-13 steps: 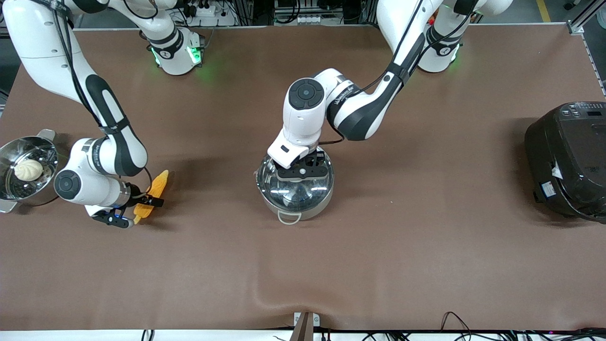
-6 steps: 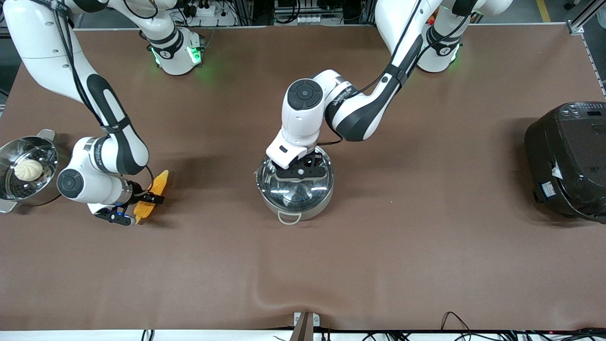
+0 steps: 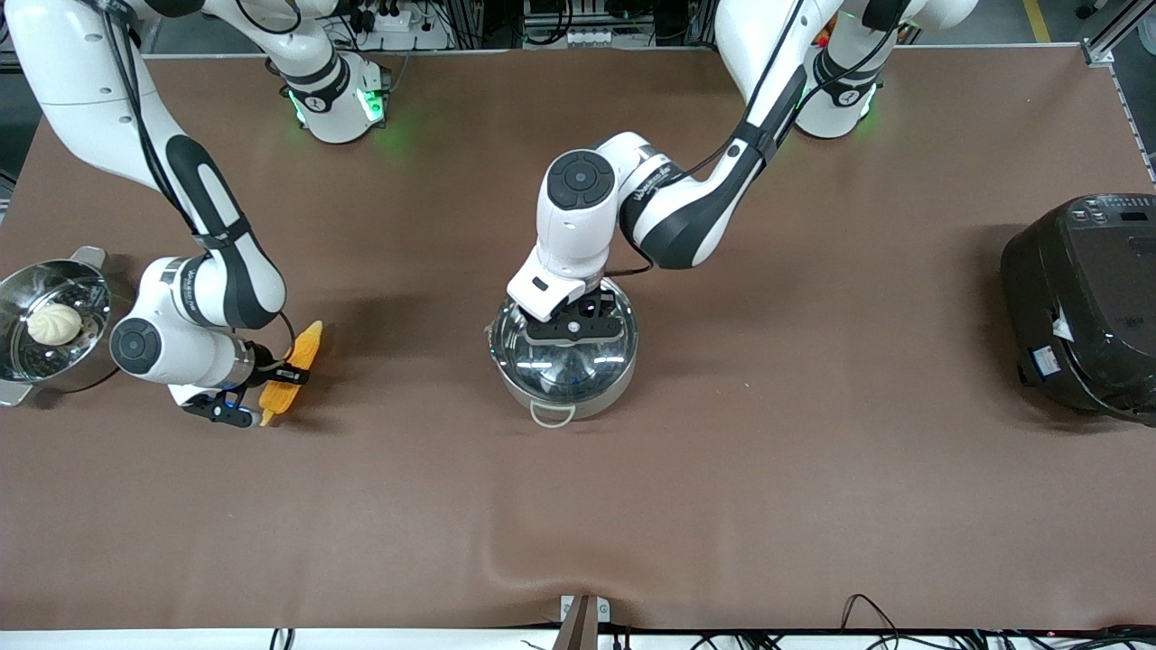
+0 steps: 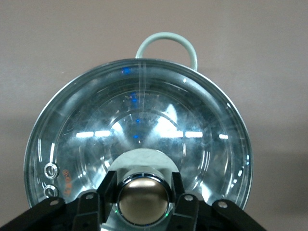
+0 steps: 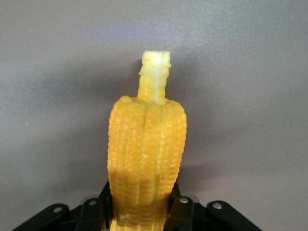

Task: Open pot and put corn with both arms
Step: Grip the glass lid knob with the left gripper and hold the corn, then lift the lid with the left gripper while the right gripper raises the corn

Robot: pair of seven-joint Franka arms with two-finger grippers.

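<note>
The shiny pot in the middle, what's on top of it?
A glass lid covers the pot. The left gripper is closed around the lid's copper knob. Reflections hide what's inside.

A robotics lab: two white robot arms (image 3: 623,208) bolted along a brown-covered table (image 3: 813,469), with aluminium framing and power strips (image 3: 397,18) just past the arms' bases.
</note>
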